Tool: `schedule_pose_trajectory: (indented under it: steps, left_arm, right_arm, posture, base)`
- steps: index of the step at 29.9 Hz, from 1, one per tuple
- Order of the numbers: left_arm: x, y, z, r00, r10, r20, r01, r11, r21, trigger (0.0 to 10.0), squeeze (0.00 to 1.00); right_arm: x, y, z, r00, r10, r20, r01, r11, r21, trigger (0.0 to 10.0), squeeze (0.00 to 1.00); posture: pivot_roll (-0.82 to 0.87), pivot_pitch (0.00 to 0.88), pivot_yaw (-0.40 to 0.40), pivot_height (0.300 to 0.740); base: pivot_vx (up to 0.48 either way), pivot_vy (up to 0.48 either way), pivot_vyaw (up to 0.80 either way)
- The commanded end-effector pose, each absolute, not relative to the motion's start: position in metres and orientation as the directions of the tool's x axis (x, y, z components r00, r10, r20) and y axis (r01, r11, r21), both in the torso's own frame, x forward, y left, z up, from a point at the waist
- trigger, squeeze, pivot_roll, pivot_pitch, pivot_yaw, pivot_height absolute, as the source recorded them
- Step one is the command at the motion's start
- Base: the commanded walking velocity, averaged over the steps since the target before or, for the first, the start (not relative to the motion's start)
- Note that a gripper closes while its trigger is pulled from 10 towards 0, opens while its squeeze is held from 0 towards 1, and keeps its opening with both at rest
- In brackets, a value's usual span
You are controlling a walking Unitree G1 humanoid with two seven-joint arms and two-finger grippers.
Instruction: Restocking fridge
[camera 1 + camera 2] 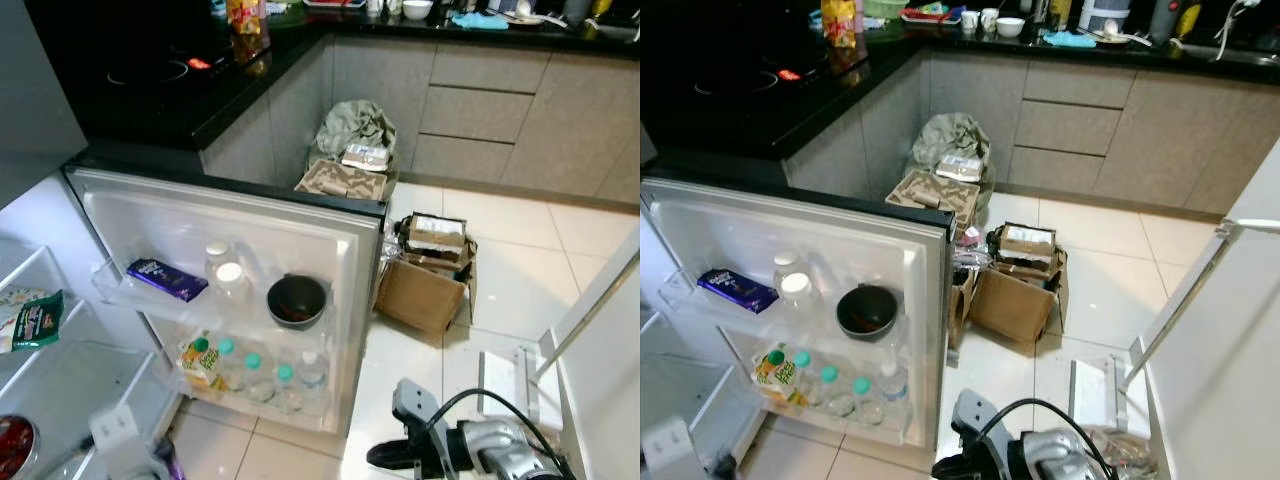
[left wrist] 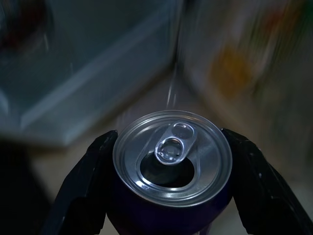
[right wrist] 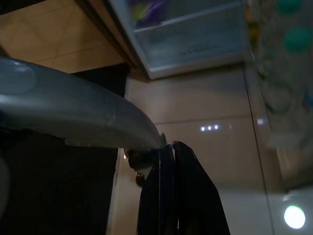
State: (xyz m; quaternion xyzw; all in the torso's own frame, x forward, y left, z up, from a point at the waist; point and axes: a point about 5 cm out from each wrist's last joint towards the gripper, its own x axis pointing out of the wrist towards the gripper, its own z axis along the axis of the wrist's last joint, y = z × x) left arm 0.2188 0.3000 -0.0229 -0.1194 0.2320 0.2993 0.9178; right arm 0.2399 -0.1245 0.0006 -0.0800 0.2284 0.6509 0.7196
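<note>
Risk: the can (image 2: 172,169) appears already opened at the tab, so tilting it on the way to a shelf could spill its contents into the fridge, whose door (image 1: 225,290) fills the left-centre of the head view. Left gripper (image 2: 171,196): fingers spread to the can's width, clamping its dark body, low in the wrist frame. Right gripper (image 3: 171,191): fingers pressed together, empty, above the floor tiles (image 3: 205,112).

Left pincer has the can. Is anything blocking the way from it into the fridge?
Nothing visible does. The left pincer grips the can low beside the open fridge door; the interior shelf on the robot's left lies open to it.
</note>
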Motion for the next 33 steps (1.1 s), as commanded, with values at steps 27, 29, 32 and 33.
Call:
schedule_pose_trajectory:
  steps: [27,29,32,33]
  left_arm:
    - [0.156,0.275,-0.07,0.611,0.381,-0.694,-0.534,0.845,-0.006,10.0,0.0]
    - [0.138,0.27,-0.08,0.568,0.365,-0.738,-0.53,0.848,0.011,10.0,0.0]
    - [0.126,0.267,-0.086,0.534,0.355,-0.767,-0.526,0.85,0.027,10.0,0.0]
    - [0.122,0.266,-0.087,0.523,0.353,-0.776,-0.525,0.85,0.032,10.0,0.0]
  right_arm:
    - [0.312,-0.099,0.049,0.609,0.716,-0.342,-0.793,0.55,-0.262,10.0,0.0]
    - [0.324,-0.113,0.049,0.708,0.588,-0.391,-0.705,0.62,-0.344,10.0,0.0]
    - [0.331,-0.124,0.051,0.761,0.508,-0.403,-0.645,0.66,-0.386,10.0,0.0]
    - [0.333,-0.127,0.052,0.775,0.486,-0.404,-0.627,0.668,-0.401,10.0,0.0]
  posture:
    - [-0.1,0.0,0.02,0.74]
    - [-0.09,0.0,0.02,0.74]
    - [-0.09,0.0,0.02,0.74]
    - [-0.09,0.0,0.02,0.74]
  base:
    - [0.0,0.0,0.0]
    - [0.0,0.0,0.0]
    - [0.0,0.0,0.0]
    - [0.0,0.0,0.0]
